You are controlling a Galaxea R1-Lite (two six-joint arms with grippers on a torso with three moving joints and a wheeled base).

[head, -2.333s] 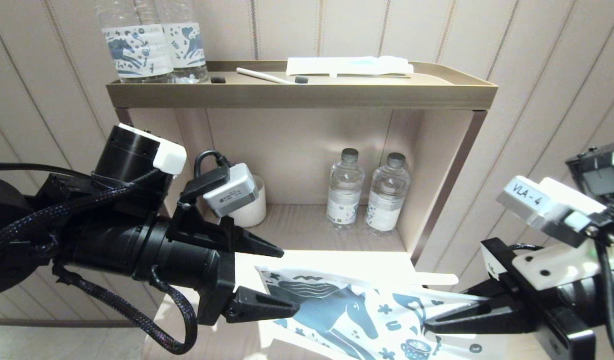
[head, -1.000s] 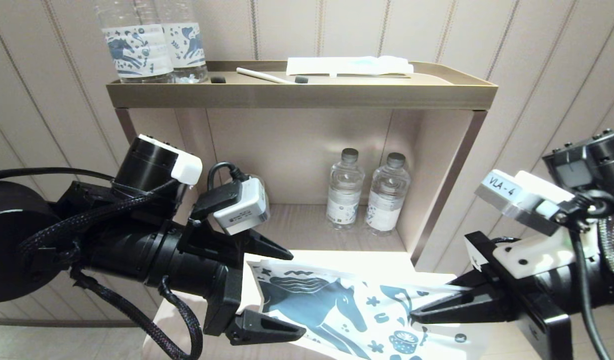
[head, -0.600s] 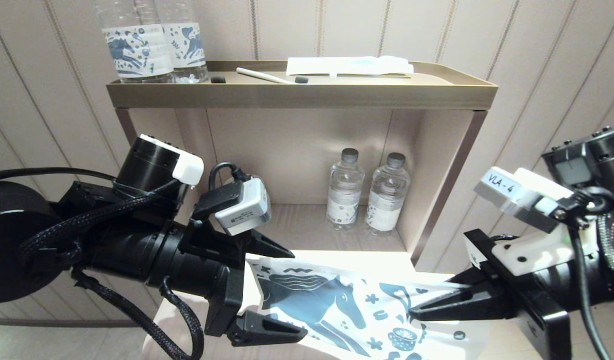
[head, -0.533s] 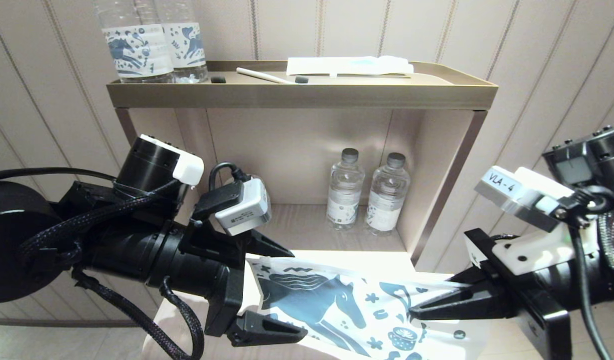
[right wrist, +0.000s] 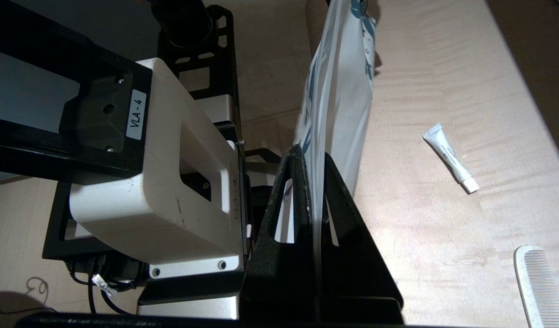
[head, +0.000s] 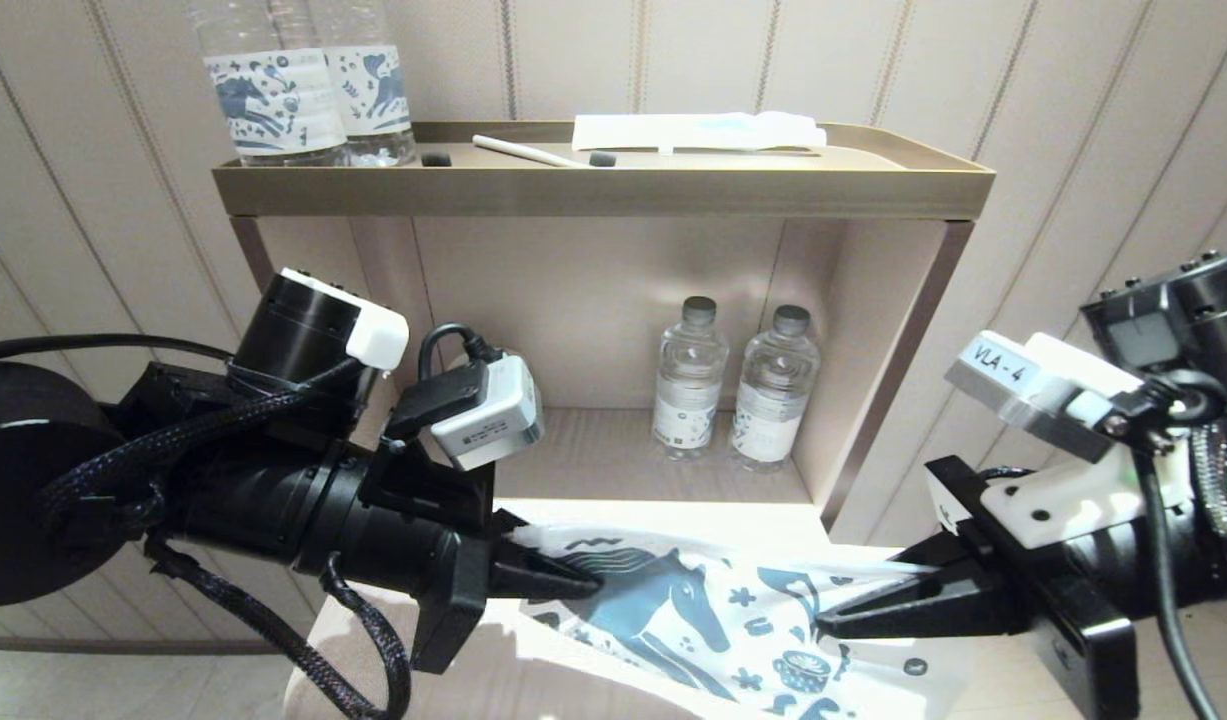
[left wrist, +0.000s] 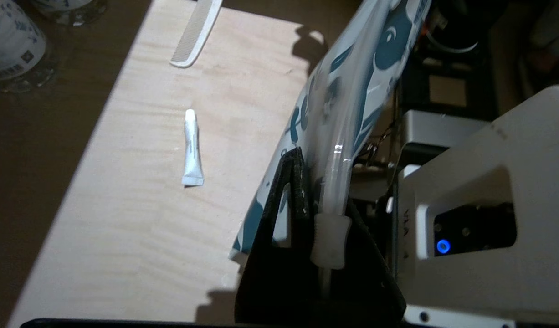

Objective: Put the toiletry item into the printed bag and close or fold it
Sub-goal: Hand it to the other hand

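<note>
The printed bag (head: 713,620), white with a dark blue horse, hangs stretched above the table between both grippers. My left gripper (head: 583,582) is shut on its left end, by the white zip slider (left wrist: 330,241). At the other end my right gripper (head: 833,625) is shut on the bag's edge (right wrist: 341,91). A small white tube (left wrist: 192,148) lies loose on the light wooden table (left wrist: 124,218), apart from the bag (left wrist: 352,91). The right wrist view also shows the tube (right wrist: 450,158). The bag hides it in the head view.
A white comb (left wrist: 196,34) lies on the table past the tube. Behind stands a shelf unit (head: 873,200) holding two small water bottles (head: 733,390) and a white cup. Its top tray carries horse-labelled bottles (head: 303,90), a white packet (head: 693,130) and a stick.
My left gripper has gone from open around the bag's left end to shut on it, and that end has dropped slightly. The right gripper has kept its hold and barely moved.
</note>
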